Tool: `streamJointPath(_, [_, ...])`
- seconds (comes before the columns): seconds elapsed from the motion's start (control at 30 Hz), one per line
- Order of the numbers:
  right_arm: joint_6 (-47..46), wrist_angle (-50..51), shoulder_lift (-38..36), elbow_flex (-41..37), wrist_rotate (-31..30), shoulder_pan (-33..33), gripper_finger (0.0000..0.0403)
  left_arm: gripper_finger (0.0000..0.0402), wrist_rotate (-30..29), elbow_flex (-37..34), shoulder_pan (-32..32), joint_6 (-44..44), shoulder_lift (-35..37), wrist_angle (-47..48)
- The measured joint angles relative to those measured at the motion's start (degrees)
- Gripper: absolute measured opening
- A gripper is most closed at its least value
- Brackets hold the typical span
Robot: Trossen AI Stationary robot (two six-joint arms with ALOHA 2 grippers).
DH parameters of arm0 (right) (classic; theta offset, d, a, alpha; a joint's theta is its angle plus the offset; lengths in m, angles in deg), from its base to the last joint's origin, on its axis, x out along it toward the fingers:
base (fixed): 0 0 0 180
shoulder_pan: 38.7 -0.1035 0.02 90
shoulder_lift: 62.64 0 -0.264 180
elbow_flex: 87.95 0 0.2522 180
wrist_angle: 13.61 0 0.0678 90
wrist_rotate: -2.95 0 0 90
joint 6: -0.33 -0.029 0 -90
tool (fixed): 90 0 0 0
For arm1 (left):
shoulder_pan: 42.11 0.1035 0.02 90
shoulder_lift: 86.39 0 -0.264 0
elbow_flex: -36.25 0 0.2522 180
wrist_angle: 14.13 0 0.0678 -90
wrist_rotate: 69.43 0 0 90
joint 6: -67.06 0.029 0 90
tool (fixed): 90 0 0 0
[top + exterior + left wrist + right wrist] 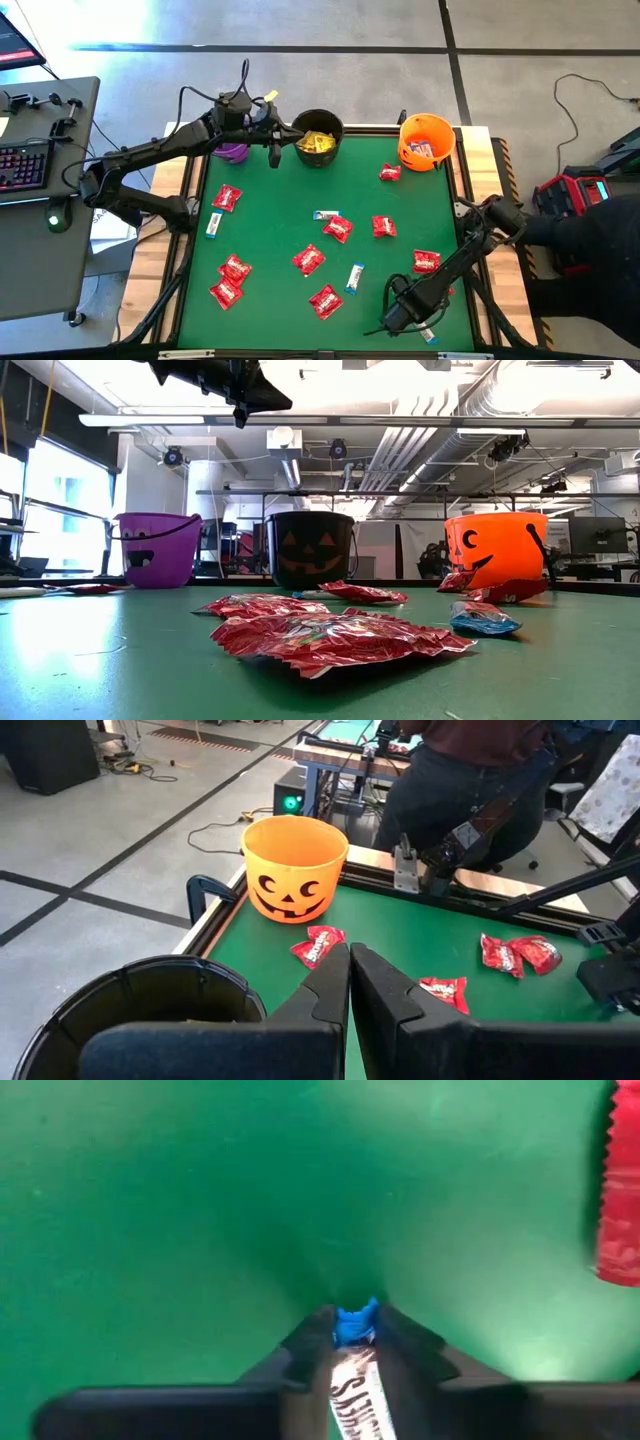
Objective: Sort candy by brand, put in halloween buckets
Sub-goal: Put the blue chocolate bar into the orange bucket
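One white-and-blue bar (pixel 352 1380) clamped between right jaws | left jaws shut, empty, above black bucket (pixel 318 137)

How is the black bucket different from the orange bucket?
The black bucket is dark with an orange face, while the orange bucket has a black face. The black bucket holds yellow candy; the orange bucket holds white-and-blue bars. The black bucket stands mid-row, the orange bucket near the corner. Both are round, upright pails of like size on the far edge of the green table.
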Motion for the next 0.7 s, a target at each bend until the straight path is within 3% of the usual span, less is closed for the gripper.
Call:
streamJointPath(0.17, [1.5,0.1,0.0,0.0,-0.7,0.0,0.0005,0.0005,0.0,0.0,0.0,0.0,0.0,0.0])
streamJointPath(0.47, [5.5,1.1,0.2,1.7,-3.5,0.2,0.0000,0.0005,0.0,0.0,0.0,0.0,0.0,0.0])
streamJointPath(0.7, [6.6,1.3,-2.7,3.4,-13.6,2.0,0.0000,0.0005,-0.1,0.0,0.0,0.0,0.0,-0.2])
